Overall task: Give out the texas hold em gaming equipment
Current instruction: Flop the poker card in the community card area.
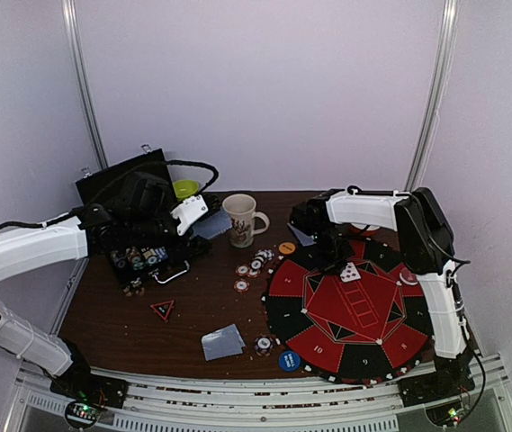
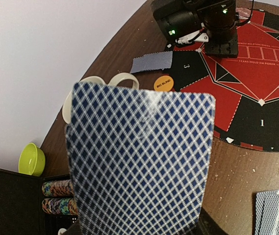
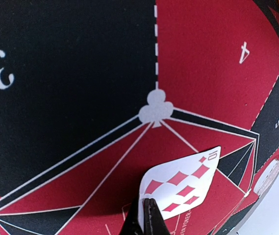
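My left gripper (image 1: 194, 216) is up over the far-left part of the table (image 1: 148, 333), beside the mug (image 1: 239, 219). It is clamped on a playing card (image 2: 139, 161). The card's blue-checked back fills the lower middle of the left wrist view, so the fingers themselves are hidden behind it. Behind the card I see the black case (image 1: 139, 256) with rows of chips in it and the green bowl (image 2: 31, 159).

My right gripper (image 3: 146, 215) is low over the round red and black mat (image 1: 354, 306), which lies at the near-right corner of the table. Its jaws are pressed together. The tips touch the edge of the ten of diamonds (image 3: 181, 186), which is face up over the mat's red middle field. The card is pinched between them.

The orange disc (image 2: 163, 83) lies just beside the mat's far-left rim, and loose poker chips (image 1: 254, 265) are scattered between it and the mug. Face-down cards (image 1: 222, 342) lie near the table's near edge. The blue disc (image 1: 289, 361) is at the mat's near rim.
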Available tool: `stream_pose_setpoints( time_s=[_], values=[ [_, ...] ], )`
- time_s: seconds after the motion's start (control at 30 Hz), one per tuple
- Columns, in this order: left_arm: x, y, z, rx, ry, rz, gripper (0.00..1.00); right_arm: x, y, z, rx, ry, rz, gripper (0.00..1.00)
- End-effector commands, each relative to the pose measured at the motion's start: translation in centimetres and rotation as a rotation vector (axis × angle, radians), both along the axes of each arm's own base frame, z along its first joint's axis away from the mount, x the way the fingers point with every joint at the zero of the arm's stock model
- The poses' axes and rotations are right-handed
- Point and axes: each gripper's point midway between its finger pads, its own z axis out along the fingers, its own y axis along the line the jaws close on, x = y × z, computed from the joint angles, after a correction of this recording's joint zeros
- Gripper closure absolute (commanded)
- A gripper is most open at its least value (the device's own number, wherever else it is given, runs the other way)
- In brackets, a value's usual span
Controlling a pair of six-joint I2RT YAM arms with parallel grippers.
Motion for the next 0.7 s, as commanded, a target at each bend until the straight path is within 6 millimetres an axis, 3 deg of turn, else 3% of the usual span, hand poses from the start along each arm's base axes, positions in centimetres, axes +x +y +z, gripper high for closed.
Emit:
stream_pose_setpoints(
  time_s=[0.0,0.13,0.27,0.43,0.67],
  values=[
    [0.0,-0.3,1.9,-0.043,-0.061,-0.012,0.48,0.2,2.4,-1.7,0.102,0.015,-0.011,0.94],
    [0.1,-0.2,2.0,-0.043,-0.067,-0.01,0.48,0.1,2.6,-1.9,0.111,0.035,0.003,0.79],
    [0.1,-0.2,1.8,-0.04,-0.063,-0.01,0.48,0.0,3.1,-1.5,0.138,0.032,0.016,0.75],
    [0.0,-0.3,1.8,-0.04,-0.06,-0.013,0.48,-0.5,5.0,-0.3,0.185,0.05,0.082,0.67],
    [0.1,-0.3,1.7,-0.038,-0.058,-0.012,0.48,-0.6,5.1,2.4,0.181,0.019,0.116,0.48]
  ],
)
